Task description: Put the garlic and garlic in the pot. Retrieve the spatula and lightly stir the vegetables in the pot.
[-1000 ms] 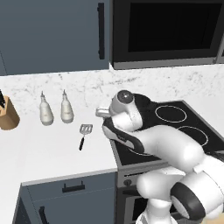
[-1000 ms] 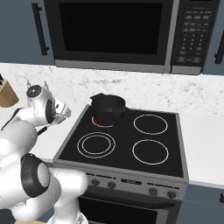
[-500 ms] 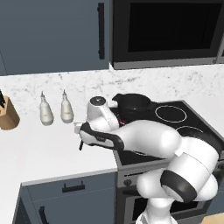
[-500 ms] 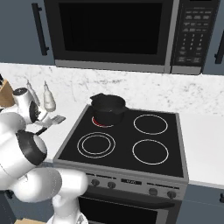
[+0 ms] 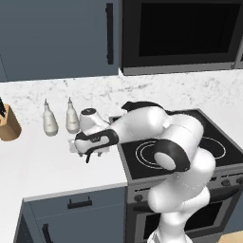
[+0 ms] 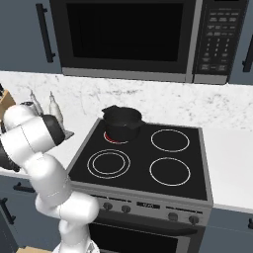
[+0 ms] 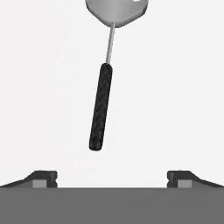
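The spatula (image 7: 100, 108) lies flat on the white counter; its black handle points toward me and its silver head (image 7: 116, 10) sits at the top edge of the hand view. My gripper (image 7: 111, 178) hangs open just above the handle's end, with nothing between the fingertips (image 7: 44, 177). In the left base view the gripper (image 5: 88, 150) points down at the counter left of the stove, and the handle tip (image 5: 87, 159) pokes out below it. The black pot (image 6: 122, 123) stands on the stove's back-left burner. Both garlic lumps are hidden from view.
Two white pointed bottles (image 5: 49, 122) (image 5: 72, 118) stand just behind the hand, and a wooden knife block (image 5: 7, 125) is further left. The black stove (image 6: 168, 163) lies to the right, with a microwave (image 6: 128, 34) and cabinets overhead.
The arm has swung left from the stove edge and come down over the spatula on the counter. The pot and bottles have not moved.
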